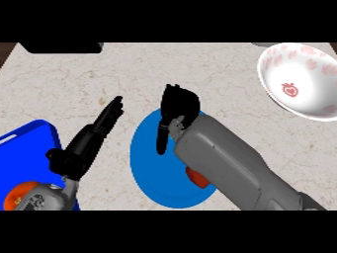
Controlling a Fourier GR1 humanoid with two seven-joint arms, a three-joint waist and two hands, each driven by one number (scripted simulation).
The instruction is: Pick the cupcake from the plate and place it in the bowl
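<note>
A blue plate (147, 163) lies at the counter's middle, near the front. My right forearm crosses over it, and my right hand (179, 105) hangs above the plate's far rim, seen from behind. No cupcake shows plainly. A small red-orange patch (195, 178) peeks out under the forearm on the plate, and I cannot tell what it is. The white bowl (324, 74) with red strawberry marks stands at the far right, tilted toward me and holding nothing. Left of the plate is my left hand (91, 138), open with straight fingers pointing away.
A blue tray (14, 153) sits at the left edge under my left forearm. A dark block (62, 47) lies at the counter's far edge, left of centre. Bare marble stretches between the plate and the bowl.
</note>
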